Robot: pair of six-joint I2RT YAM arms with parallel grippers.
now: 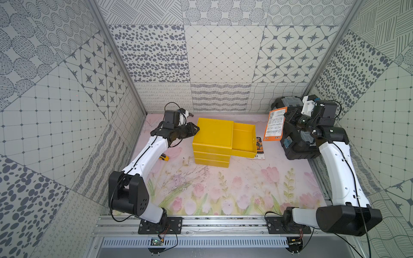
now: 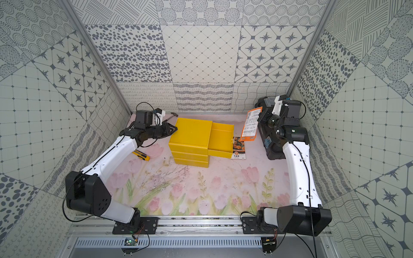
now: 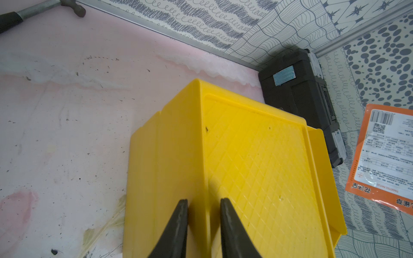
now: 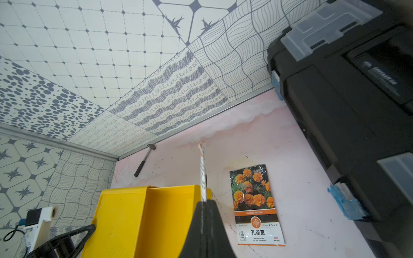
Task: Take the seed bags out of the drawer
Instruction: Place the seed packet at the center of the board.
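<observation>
In both top views a seed bag point(image 1: 274, 125) point(image 2: 250, 125) stands upright in the air just beyond the open drawer point(image 1: 243, 138). It has an orange border and a white printed back with a barcode. The right tool point(image 1: 287, 118) is clenched on its edge, in front of a black toolbox point(image 1: 299, 147). A second seed bag point(image 1: 259, 149) lies flat on the surface point(image 1: 223, 183), partly under the drawer's end. The right arm reaches along the side wall with its wrist turned inward. The left arm stretches to the yellow cabinet point(image 1: 212, 134).

In the left wrist view the left tool point(image 3: 204, 201) has its jaws parted, straddling the cabinet's top edge and clamping nothing.

In the right wrist view the held bag rises edge-on from the closed jaws. The second bag shows orange marigolds and lies between drawer and toolbox.
</observation>
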